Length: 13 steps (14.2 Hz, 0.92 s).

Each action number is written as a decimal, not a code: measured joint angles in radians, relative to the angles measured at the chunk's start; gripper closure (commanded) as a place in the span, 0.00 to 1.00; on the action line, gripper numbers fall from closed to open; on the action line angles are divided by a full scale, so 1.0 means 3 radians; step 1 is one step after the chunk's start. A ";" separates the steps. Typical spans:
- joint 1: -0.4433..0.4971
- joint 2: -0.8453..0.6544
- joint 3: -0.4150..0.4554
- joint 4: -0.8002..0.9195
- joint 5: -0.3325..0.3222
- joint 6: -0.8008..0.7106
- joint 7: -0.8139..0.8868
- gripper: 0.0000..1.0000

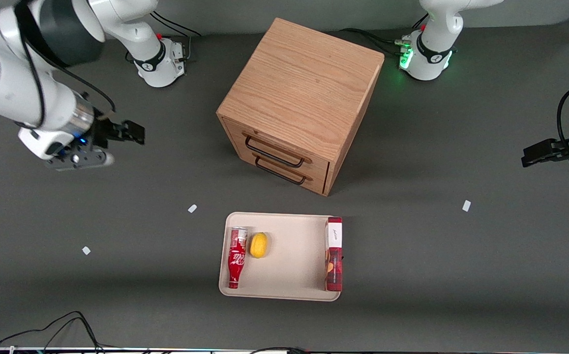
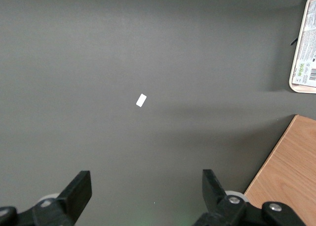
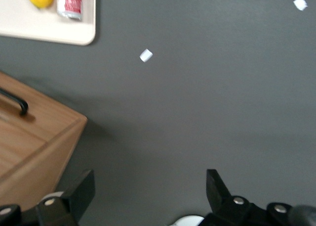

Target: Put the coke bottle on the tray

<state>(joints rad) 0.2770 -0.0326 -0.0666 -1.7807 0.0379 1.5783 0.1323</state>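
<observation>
The red coke bottle [image 1: 236, 256] lies on its side in the beige tray [image 1: 289, 280], along the tray's edge toward the working arm's end, its narrow neck pointing at the front camera. The right wrist view catches its silvery base [image 3: 69, 2] and a corner of the tray [image 3: 74, 35]. My gripper [image 1: 134, 132] hangs above bare table toward the working arm's end, well away from the tray and farther from the front camera. It is open, and its fingers [image 3: 81, 189] hold nothing.
A yellow lemon [image 1: 258, 245] lies beside the bottle in the tray, and a red plaid box [image 1: 334, 253] lies along the tray's edge toward the parked arm. A wooden drawer cabinet [image 1: 299, 98] stands mid-table. Small white tape marks [image 1: 192, 208] dot the dark mat.
</observation>
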 measured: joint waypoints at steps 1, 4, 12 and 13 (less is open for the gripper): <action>-0.0030 -0.0101 0.0000 -0.0012 -0.0018 -0.0071 -0.0054 0.00; -0.0119 -0.0313 -0.0003 0.0007 -0.0036 -0.0204 -0.0076 0.00; -0.0324 -0.0381 -0.0011 0.0203 -0.0052 -0.0359 -0.0098 0.00; -0.0328 -0.0378 -0.0011 0.0206 -0.0053 -0.0368 -0.0098 0.00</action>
